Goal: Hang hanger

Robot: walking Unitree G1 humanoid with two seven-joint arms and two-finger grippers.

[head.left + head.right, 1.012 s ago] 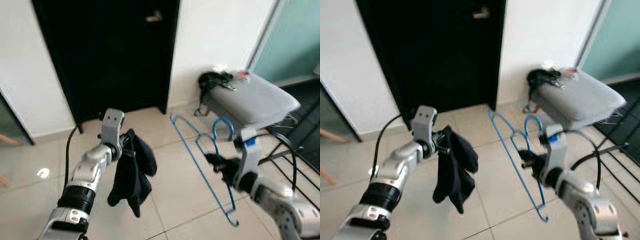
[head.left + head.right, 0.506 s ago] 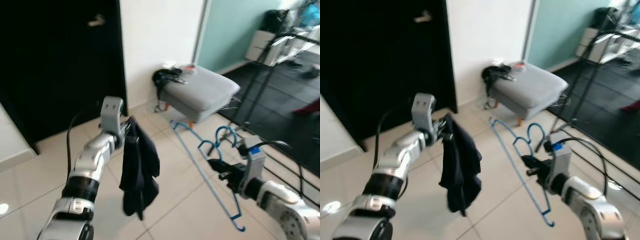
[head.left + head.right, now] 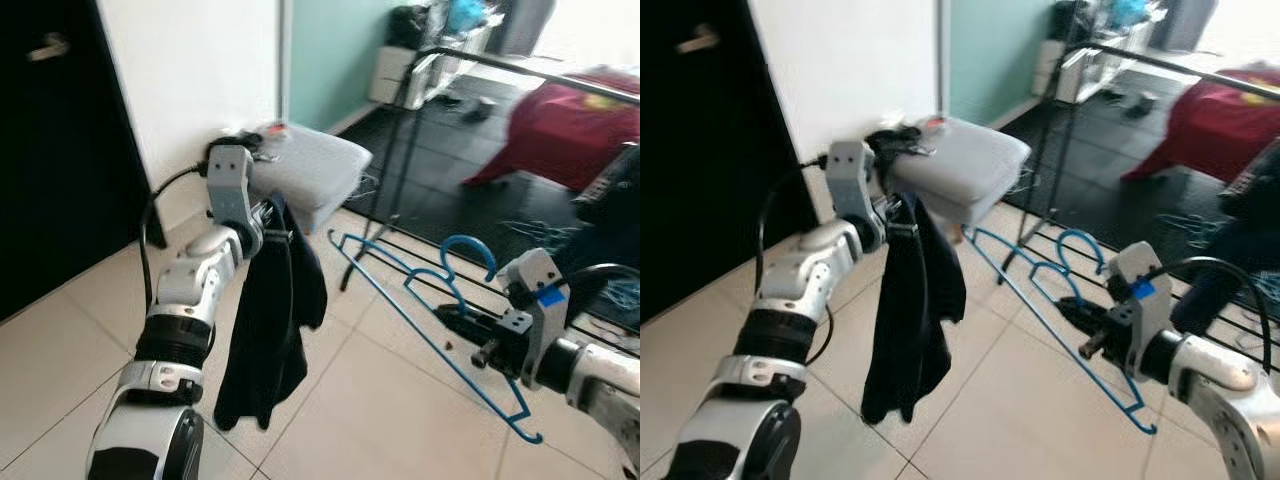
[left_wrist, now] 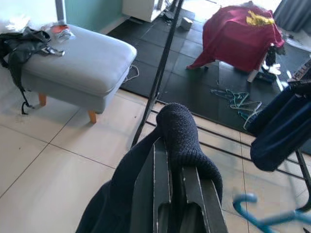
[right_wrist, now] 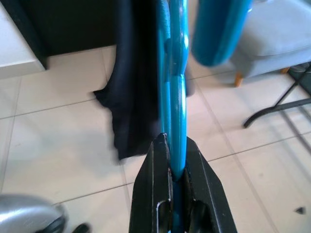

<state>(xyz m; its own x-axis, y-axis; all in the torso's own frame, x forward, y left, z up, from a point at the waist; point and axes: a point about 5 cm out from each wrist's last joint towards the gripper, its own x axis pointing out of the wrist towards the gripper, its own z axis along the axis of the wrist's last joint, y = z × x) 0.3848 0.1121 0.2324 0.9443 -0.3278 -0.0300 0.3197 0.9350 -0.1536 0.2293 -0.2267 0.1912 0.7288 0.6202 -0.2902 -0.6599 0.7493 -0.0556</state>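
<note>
On my left, the left gripper (image 3: 268, 232) is clamped on a dark navy knitted garment (image 3: 270, 330) that hangs limp above the pale tiled floor (image 3: 380, 400). Behind it sits a grey cushioned footstool (image 3: 305, 165). Further right stands a black metal drying rack (image 3: 420, 130). My right gripper (image 3: 462, 322) pinches a thin blue wire hanger (image 3: 420, 310), held in the air beside the garment.

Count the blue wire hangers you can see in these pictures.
1 clearly: the blue wire hanger is clamped in the right gripper. Faint teal hanger-like shapes lie on the dark floor mat; their number is unclear.
</note>
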